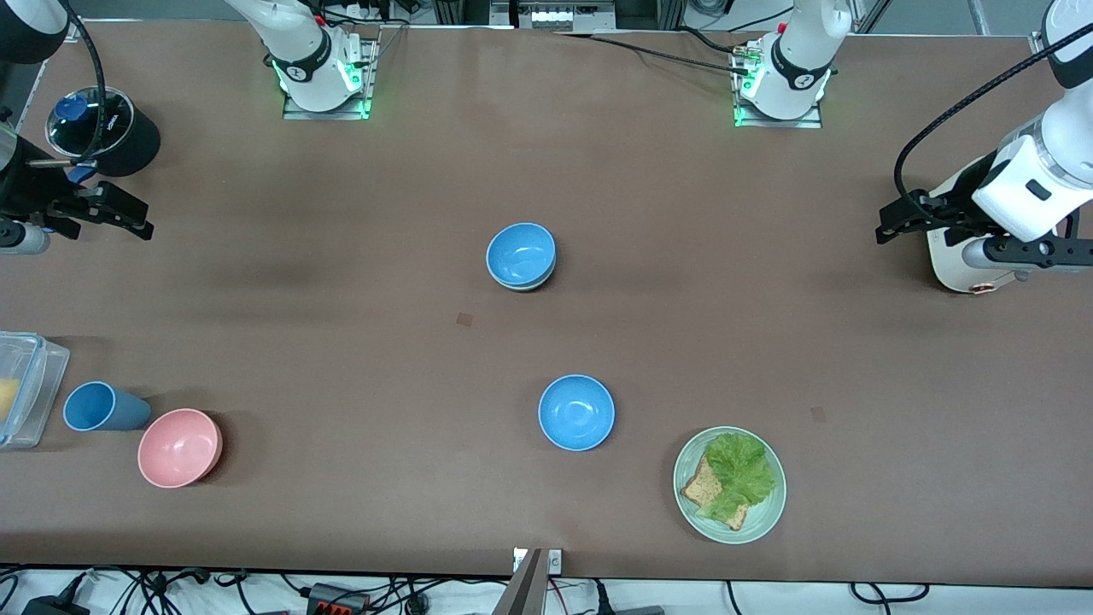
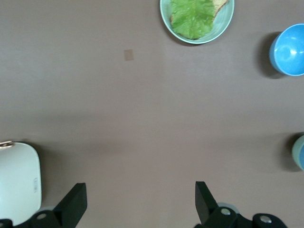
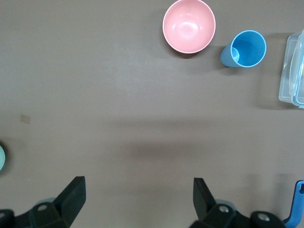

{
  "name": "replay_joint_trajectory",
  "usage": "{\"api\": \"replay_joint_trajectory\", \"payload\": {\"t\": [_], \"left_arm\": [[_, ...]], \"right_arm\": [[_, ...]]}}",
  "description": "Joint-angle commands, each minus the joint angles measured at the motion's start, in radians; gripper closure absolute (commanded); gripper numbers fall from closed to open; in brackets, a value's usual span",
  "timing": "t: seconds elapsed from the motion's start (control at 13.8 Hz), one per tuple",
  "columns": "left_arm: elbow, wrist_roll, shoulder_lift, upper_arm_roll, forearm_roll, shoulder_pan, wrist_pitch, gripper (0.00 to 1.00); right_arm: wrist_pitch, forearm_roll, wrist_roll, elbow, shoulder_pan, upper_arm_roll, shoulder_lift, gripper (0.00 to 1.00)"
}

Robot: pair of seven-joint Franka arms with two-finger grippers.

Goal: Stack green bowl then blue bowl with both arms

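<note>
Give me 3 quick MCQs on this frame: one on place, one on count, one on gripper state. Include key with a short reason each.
1. Where does the stacked blue bowl sit?
A. In the green bowl
B. On the plate
C. In the pink bowl

2. How many blue bowls are on the table?
A. One
B. Two
C. Three

3. What state are both grippers in?
A. Shut on a bowl
B. Shut, empty
C. Open, empty

Key:
1 A: the stacked blue bowl nests in the green bowl, whose pale rim shows beneath it.
2 B: that one plus a lone blue bowl nearer the front camera.
3 C: the left gripper and right gripper show spread fingers over bare table.
</note>
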Motion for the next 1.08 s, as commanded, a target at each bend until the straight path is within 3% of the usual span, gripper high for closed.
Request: {"api": "replay_joint_trajectory", "payload": {"t": [0.0, 0.14, 0.43, 1.01], "left_arm": [[0.001, -0.068, -0.029, -0.081, 0.093, 0.039, -0.021, 0.0], [0.003, -0.079, -0.026, -0.109, 0.092, 0.072, -0.005, 0.0], [-0.008, -0.095, -0.023, -0.101, 0.027, 0.075, -0.002, 0.0], [-0.003, -0.09, -0.006, -0.109, 0.026, 0.075, -0.013, 0.0]], "right_arm": [[0.023, 0.003, 0.005, -0.067, -0.001, 0.003, -0.059, 0.0], [0.024, 0.003, 0.005, -0.067, -0.001, 0.005, -0.057, 0.0], [0.009, 0.003, 0.007, -0.075, -0.003, 0.002, -0.065, 0.0], [0.009, 0.001, -0.006, -0.065, -0.001, 0.003, -0.063, 0.0]]}}
